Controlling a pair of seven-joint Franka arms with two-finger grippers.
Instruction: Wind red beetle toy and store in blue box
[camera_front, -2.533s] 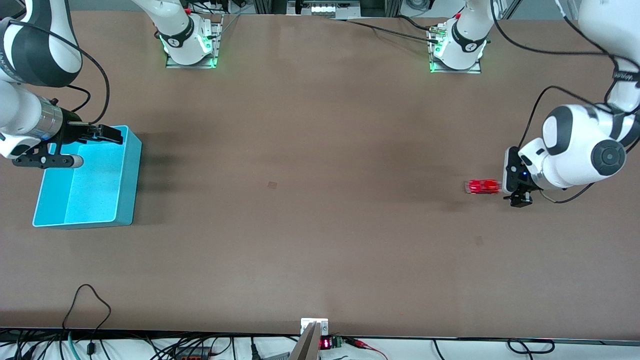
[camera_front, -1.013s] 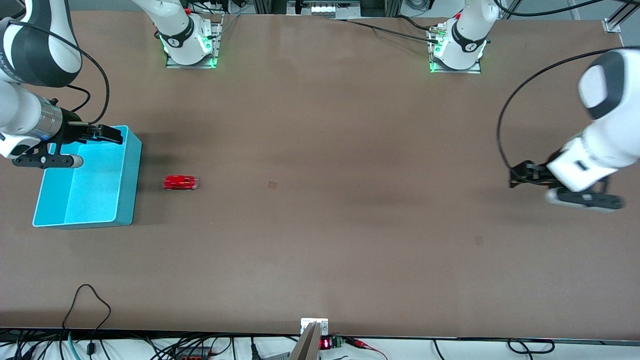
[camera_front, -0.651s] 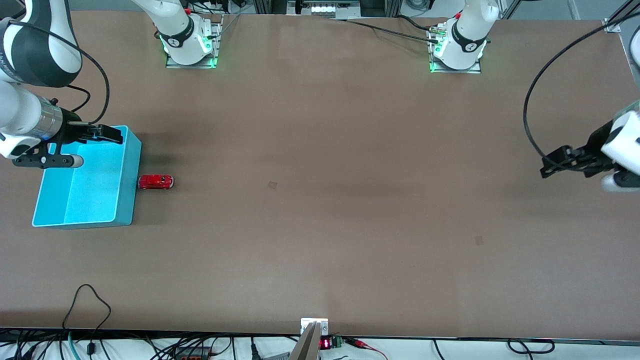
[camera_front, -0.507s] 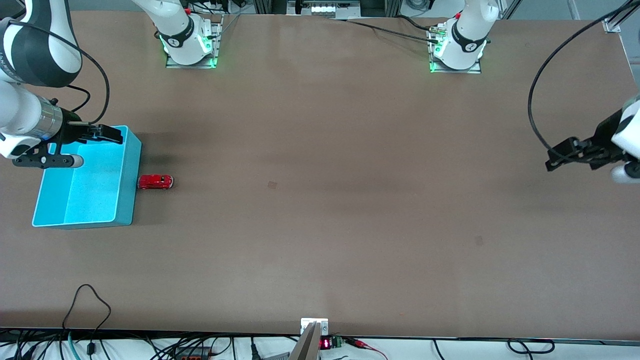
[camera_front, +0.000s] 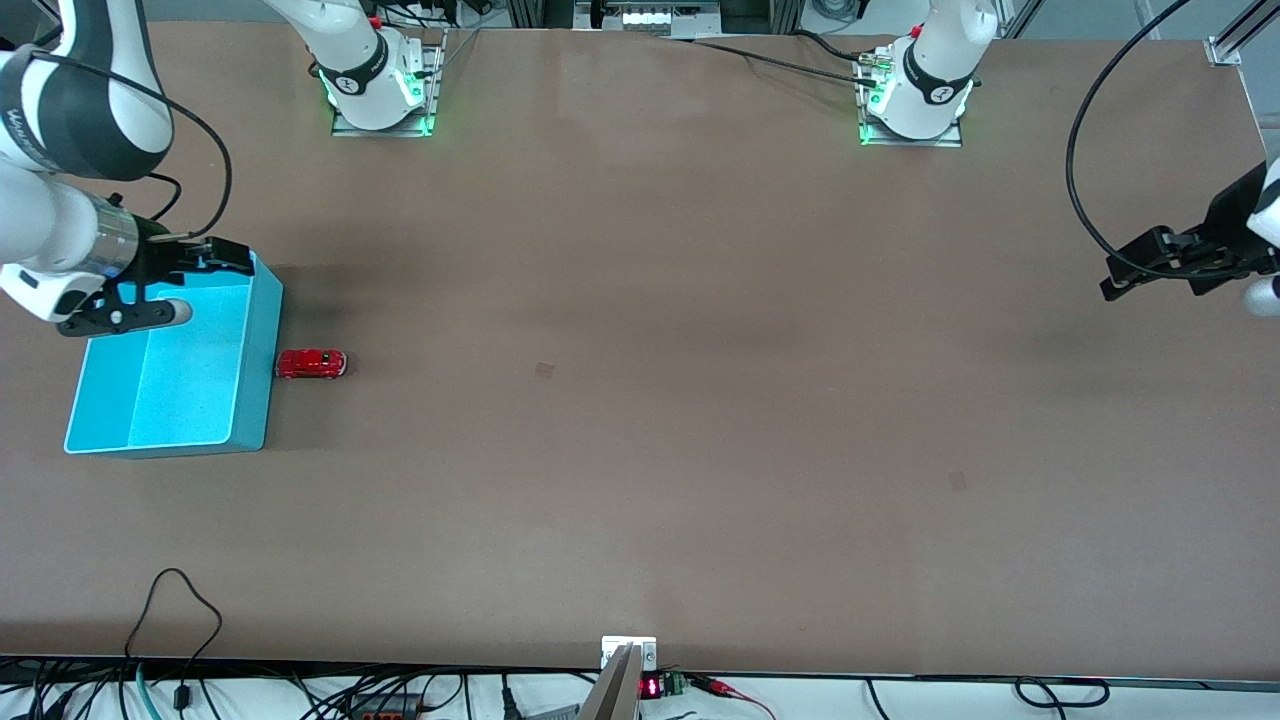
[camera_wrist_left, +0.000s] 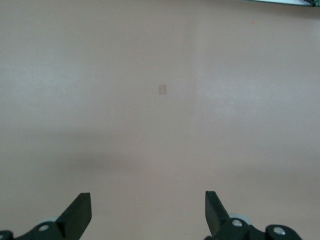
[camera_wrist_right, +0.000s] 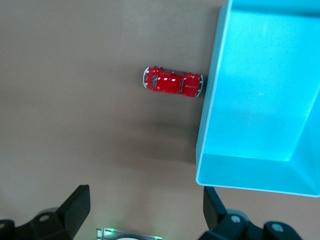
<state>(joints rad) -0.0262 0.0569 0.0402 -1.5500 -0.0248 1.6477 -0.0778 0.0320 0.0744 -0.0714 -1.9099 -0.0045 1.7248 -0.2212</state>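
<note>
The red beetle toy stands on the table with one end against the outer wall of the blue box. In the right wrist view the red beetle toy touches the blue box's wall. My right gripper is open and empty, held over the box's corner farthest from the front camera; it also shows in the right wrist view. My left gripper is open and empty, up over the left arm's end of the table, and its wrist view shows only bare table.
The box is empty inside. The arm bases stand at the table edge farthest from the front camera. Cables lie along the edge nearest the front camera. A small square mark is on the table's middle.
The toy ran across the table from the left gripper's end and stopped against the box wall. The left gripper rose and drew back toward its table end. The right gripper shifted slightly.
</note>
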